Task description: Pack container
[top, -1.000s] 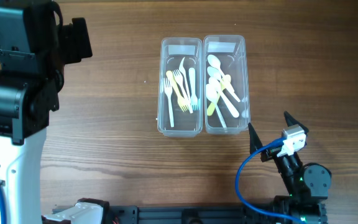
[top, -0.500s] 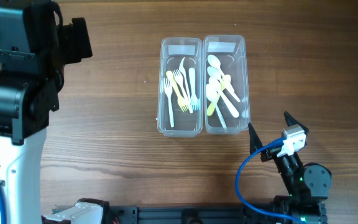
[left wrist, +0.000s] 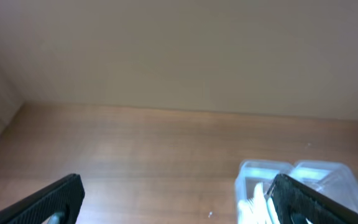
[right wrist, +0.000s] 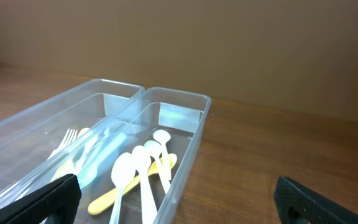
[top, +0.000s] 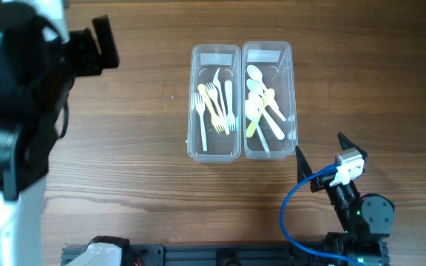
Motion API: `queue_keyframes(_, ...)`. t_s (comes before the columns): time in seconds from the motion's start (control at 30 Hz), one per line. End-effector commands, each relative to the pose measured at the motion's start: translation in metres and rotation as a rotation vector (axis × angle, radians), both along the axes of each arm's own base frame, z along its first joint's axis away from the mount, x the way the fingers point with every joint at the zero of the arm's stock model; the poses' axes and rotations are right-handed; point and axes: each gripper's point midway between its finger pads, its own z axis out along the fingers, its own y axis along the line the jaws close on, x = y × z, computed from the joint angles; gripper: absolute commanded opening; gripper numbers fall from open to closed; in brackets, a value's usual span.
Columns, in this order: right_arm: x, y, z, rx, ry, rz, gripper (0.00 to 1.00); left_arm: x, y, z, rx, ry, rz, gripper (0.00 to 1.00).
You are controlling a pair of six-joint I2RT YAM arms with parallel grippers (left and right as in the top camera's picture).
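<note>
Clear fork bin (top: 215,56) and spoon bin (top: 266,53) touch side by side mid-counter (top: 132,155), forks (top: 214,109) and spoons (top: 261,103) lying inside. Right fingers (right wrist: 48,200) spread apart, empty, near the spoon bin's corner. Left fingers (left wrist: 58,196) spread apart, empty, well apart from both bins.

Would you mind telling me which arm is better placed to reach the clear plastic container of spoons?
Right. The right gripper, open, sits beside the clear plastic spoon container; the left gripper is far off, beyond the clear fork container.
</note>
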Motion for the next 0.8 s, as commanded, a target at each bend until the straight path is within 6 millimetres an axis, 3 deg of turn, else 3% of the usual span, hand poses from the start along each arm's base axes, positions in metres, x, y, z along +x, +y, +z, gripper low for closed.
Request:
queue_keyframes(0.0,0.000,-0.002,0.004,0.003,-0.020,-0.015,1.00,-0.025,-0.003,-0.001,-0.082,-0.081,-0.083,1.00)
queue_keyframes(0.17,0.000,-0.002,0.004,0.002,-0.020,-0.015,1.00,-0.058,0.010,-0.058,-0.090,-0.179,-0.062,1.00)
queue_keyframes(0.23,0.000,-0.002,0.004,0.003,-0.020,-0.015,1.00,-0.077,0.010,-0.105,-0.089,-0.234,-0.065,1.00)
queue_keyframes(0.37,0.000,-0.002,0.004,0.003,-0.020,-0.015,1.00,-0.093,0.010,-0.162,-0.086,-0.319,-0.068,1.00)
queue_keyframes(0.57,0.000,-0.002,0.004,0.003,-0.020,-0.015,1.00,-0.115,0.007,-0.219,-0.086,-0.400,-0.088,1.00)
queue_keyframes(0.77,0.000,-0.002,0.004,0.003,-0.020,-0.015,1.00,-0.108,0.006,-0.266,-0.090,-0.319,-0.089,1.00)
